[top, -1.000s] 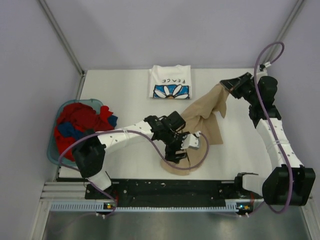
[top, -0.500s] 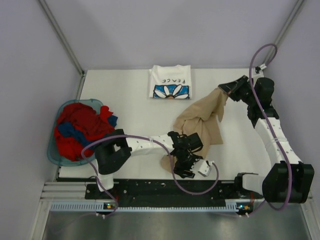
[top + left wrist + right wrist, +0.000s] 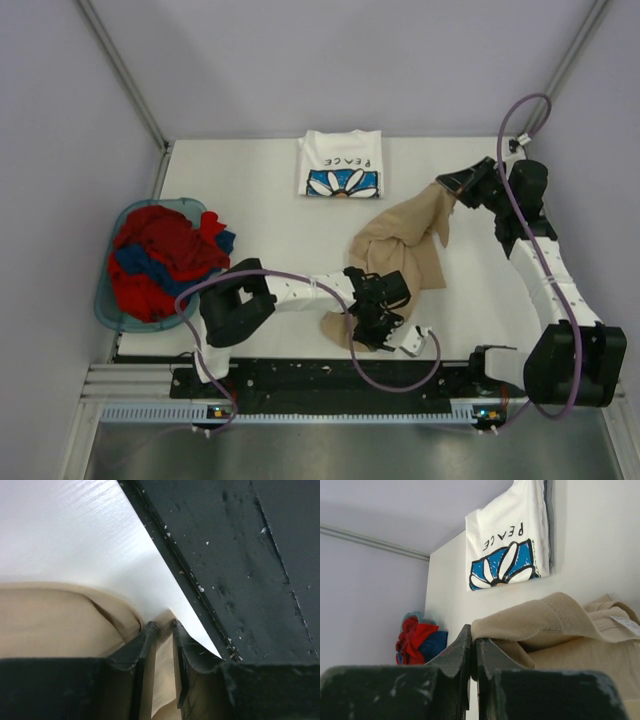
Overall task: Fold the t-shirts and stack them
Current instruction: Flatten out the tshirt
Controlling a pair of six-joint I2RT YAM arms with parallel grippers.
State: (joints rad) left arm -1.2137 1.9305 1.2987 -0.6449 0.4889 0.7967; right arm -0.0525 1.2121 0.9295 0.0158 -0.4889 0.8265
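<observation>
The tan t-shirt (image 3: 405, 245) lies crumpled and stretched across the table's middle right. My left gripper (image 3: 372, 335) is shut on its near edge close to the table's front; in the left wrist view (image 3: 164, 627) tan cloth (image 3: 55, 622) sits between the jaws. My right gripper (image 3: 447, 186) is shut on the shirt's far right corner and holds it raised; the right wrist view (image 3: 472, 642) shows the ribbed tan edge (image 3: 555, 622) pinched at the tips. The folded white daisy "PEACE" t-shirt (image 3: 341, 165) lies at the back centre, and also shows in the right wrist view (image 3: 507, 540).
A teal basket (image 3: 106, 298) at the left edge holds red and blue shirts (image 3: 160, 255), also seen in the right wrist view (image 3: 417, 640). The black base rail (image 3: 250, 555) runs right along the table's front edge beside my left gripper.
My left gripper has moved right and toward the front edge, while the tan shirt's near edge has stayed about where it was. My right gripper has shifted slightly, still holding the far corner.
</observation>
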